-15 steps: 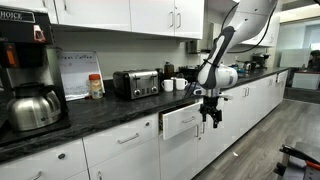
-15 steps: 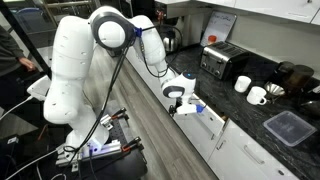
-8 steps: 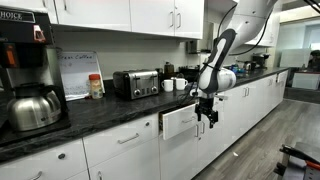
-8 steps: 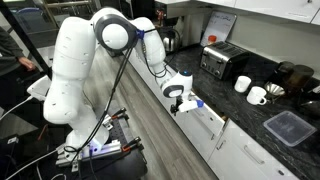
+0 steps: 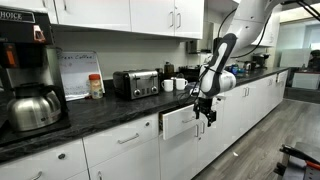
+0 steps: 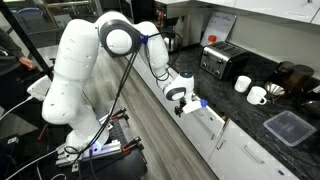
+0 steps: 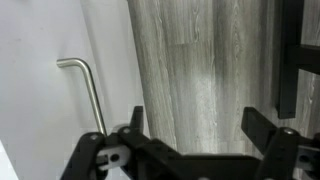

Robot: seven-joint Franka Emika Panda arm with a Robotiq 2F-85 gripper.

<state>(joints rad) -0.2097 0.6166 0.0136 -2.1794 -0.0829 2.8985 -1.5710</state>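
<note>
A white drawer under the dark countertop stands partly pulled out; it shows in both exterior views. My gripper hangs just beside the drawer's front corner, fingers pointing down. In the wrist view the gripper is open, with only grey wood floor between its black fingers. The drawer's metal bar handle lies on the white front, left of the fingers and apart from them. Nothing is held.
On the counter stand a toaster, a steel kettle, mugs and a clear lidded container. The robot's white base and a cable-laden cart occupy the floor. A person stands at the far edge.
The gripper has shifted slightly toward the drawer front and a little downward. The drawer has not visibly moved.
</note>
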